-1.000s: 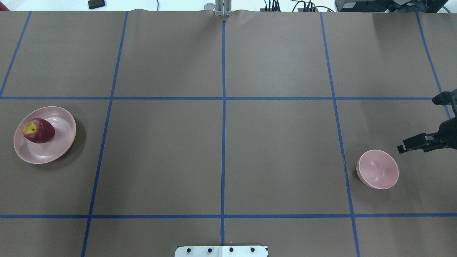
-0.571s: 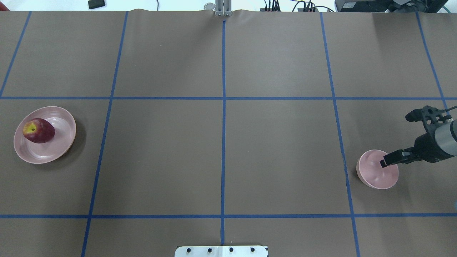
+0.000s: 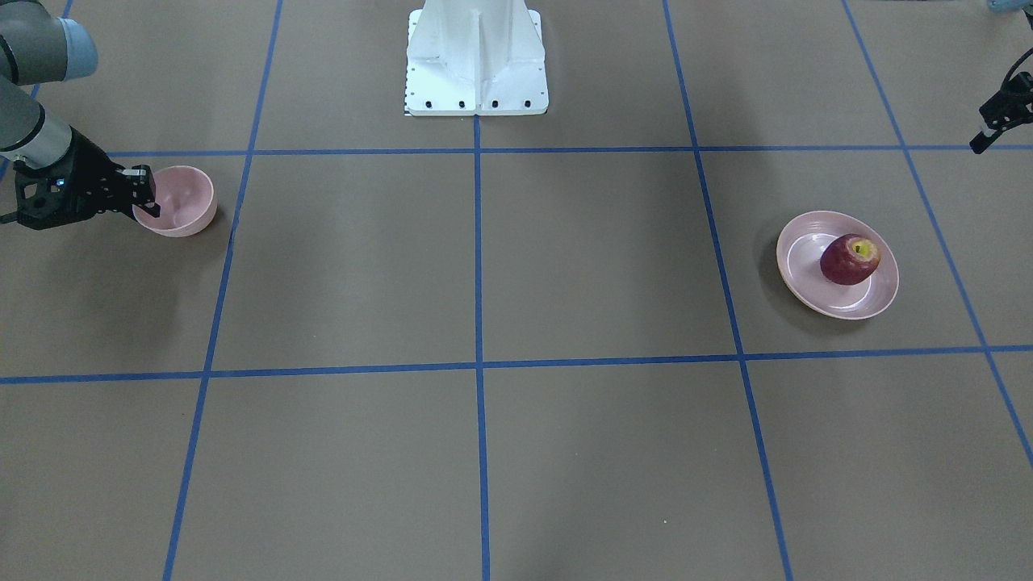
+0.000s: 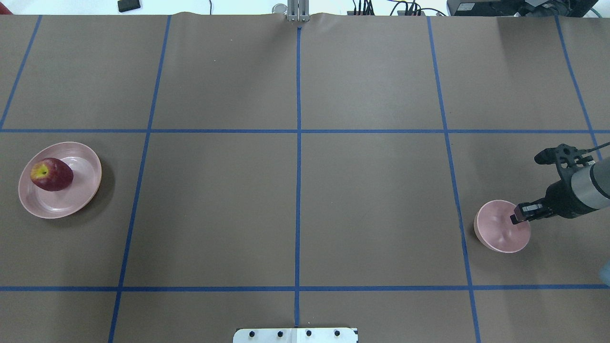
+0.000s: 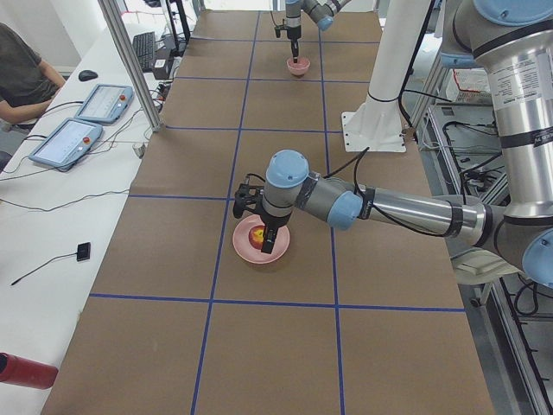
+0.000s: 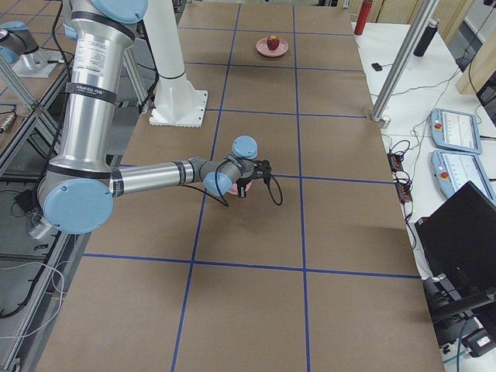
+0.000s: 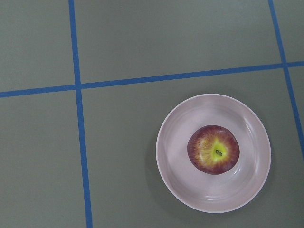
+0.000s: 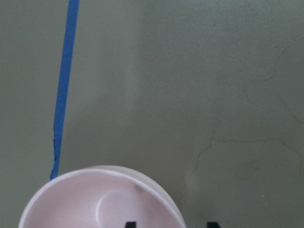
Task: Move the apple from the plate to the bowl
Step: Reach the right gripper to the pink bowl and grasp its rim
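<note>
At lower right, the right fingers (image 4: 522, 213) were closing astride the bowl (image 4: 498, 236) rim; we feared a pinch might tip it. The left fingers (image 3: 994, 117) we could not tell.

The table (image 4: 214, 209) wears matt brown paper, faintly creased and cracked in the right wrist view, ruled with smooth blue tape (image 4: 299, 85). The plate (image 7: 175, 185) and the bowl (image 4: 495, 238) are smooth, glossy pink (plastic or glazed ware, I cannot tell which). The apple (image 7: 213, 149) has a smooth, softly shining skin. The right claw (image 3: 145, 194) is matt black; its arm (image 6: 147, 177) is brushed silvery metal with pale blue caps.
</note>
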You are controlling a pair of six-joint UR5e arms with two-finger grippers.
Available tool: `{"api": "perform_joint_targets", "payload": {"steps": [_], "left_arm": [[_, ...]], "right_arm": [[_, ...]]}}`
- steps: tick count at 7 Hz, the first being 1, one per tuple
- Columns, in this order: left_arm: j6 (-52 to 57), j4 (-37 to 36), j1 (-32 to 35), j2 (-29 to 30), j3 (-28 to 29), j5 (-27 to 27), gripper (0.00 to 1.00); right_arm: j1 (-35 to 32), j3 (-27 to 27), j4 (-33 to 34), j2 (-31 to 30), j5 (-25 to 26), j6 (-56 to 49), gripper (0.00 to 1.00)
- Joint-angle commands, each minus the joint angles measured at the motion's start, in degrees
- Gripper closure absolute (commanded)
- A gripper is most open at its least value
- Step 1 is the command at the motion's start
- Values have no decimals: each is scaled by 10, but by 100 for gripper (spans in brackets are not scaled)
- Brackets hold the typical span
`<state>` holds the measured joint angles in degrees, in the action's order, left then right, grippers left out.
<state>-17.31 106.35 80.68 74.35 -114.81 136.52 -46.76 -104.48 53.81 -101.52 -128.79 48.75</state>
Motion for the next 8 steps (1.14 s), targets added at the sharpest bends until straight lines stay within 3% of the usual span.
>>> {"api": "perform_joint_targets", "payload": {"steps": [1,2,3,5,6,7,8], "left_arm": [[0,-1,0,5,1,0,2],[0,-1,0,5,1,0,2],[0,-1,0,7,0,1,2],[1,-2,-1,15,10,0,2],[0,-2,-2,19,12,0,2],[0,-3,-2,24,13,0,2],[0,-4,-4,29,19,0,2]], "right_arm": [[0,-6,0,4,-24,4,100],[0,-29,1,10,-51,12,100],[-2,-42,3,42,-46,67,100],[10,-10,44,188,-37,197,100],[33,41,154,327,-8,256,100],[55,65,239,404,61,259,100],[62,121,244,454,103,267,100]]}}
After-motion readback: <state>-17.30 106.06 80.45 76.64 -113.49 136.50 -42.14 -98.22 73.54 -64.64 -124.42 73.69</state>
